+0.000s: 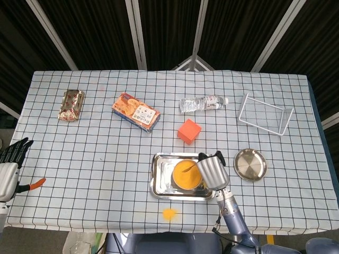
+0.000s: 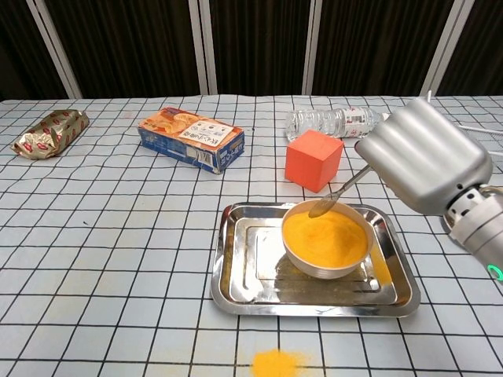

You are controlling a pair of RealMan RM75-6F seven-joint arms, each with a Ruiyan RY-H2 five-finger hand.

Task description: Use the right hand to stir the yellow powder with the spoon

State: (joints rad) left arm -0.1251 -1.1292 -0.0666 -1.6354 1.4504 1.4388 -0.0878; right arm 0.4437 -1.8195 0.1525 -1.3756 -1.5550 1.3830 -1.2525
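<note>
Stirring in hand: right hand, brushed-metal shell, grips a slim steel spoon, its tip at the far rim of the round bowl heaped with fine yellow powder. Bowl sits in a shallow steel tray on the checked tabletop. Next, likely: dip and sweep gently.

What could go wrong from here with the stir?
The right hand holds the spoon with its tip at the far rim of the full bowl; a stroke could flick yellow powder out. Some spilled powder already lies on the cloth. Pushing the rim might slide the bowl in the tray.
</note>
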